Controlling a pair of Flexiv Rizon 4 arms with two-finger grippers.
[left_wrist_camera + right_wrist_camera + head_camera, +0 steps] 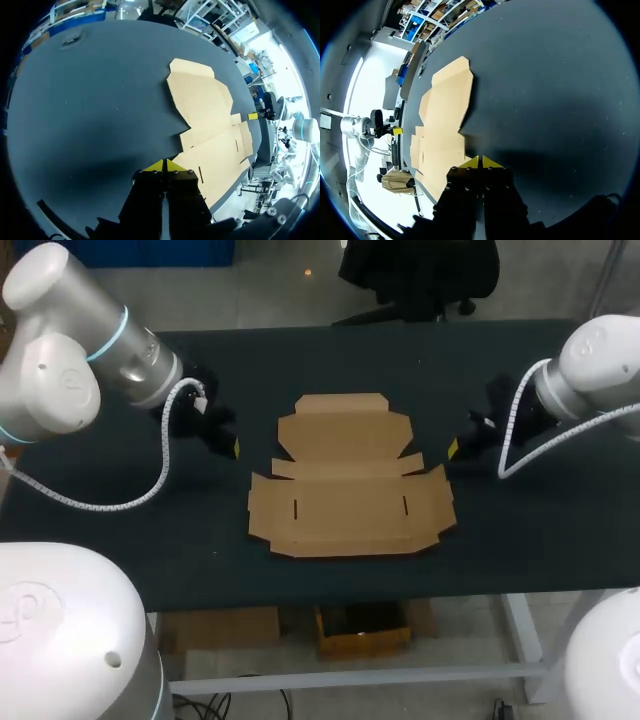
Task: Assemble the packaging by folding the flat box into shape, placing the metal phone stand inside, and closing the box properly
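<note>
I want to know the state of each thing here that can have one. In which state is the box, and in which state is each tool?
Flat brown cardboard box: unfolded, lying flat on the dark table, flaps spread out.
Left tool: shut, empty, beside the box, apart from it.
Right tool: shut, empty, at the box's other side, apart from it.
</note>
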